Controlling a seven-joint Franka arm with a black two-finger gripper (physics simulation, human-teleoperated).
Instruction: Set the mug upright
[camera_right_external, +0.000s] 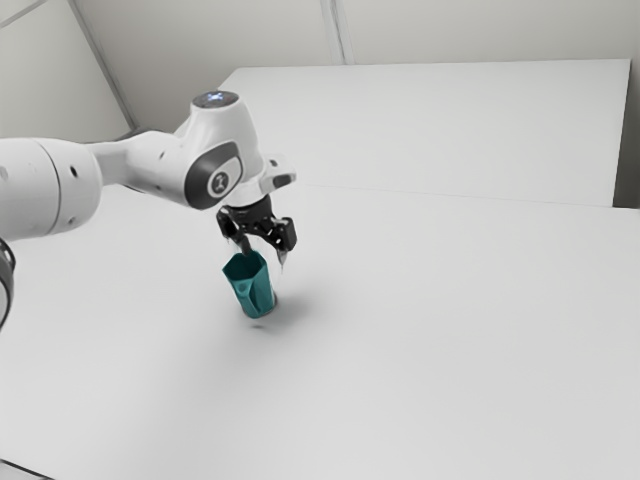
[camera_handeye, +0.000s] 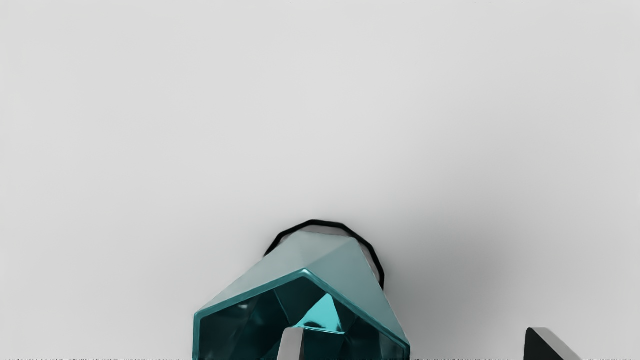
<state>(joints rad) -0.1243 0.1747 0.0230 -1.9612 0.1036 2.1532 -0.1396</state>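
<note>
At the exterior view's left, the white arm (camera_right_external: 150, 165) comes in above the pale tabletop (camera_right_external: 420, 360) and bends down to the black gripper (camera_right_external: 265, 258). Below the hand is the teal faceted mug (camera_right_external: 250, 285), near the middle of the arm's reach across that view. It leans, with its angular mouth up and toward the exterior view's left and its narrower lower end down and toward the right. Whether that lower end touches the tabletop, I cannot tell.

One finger (camera_handeye: 291, 345) goes in at the mug's mouth, as the wrist view shows, in front of a bright cyan facet (camera_handeye: 322, 315) of the inner wall. Past the mug's lower end curves a grey round piece with a black edge (camera_handeye: 371, 250); I cannot tell whether it belongs to the mug. The other finger (camera_handeye: 552, 345) stands outside the mug, well apart from its wall. The fingers are spread, with one side of the mug between them and nothing pinched. A soft shadow (camera_right_external: 295, 305) lies beside the mug, toward the exterior view's right.
</note>
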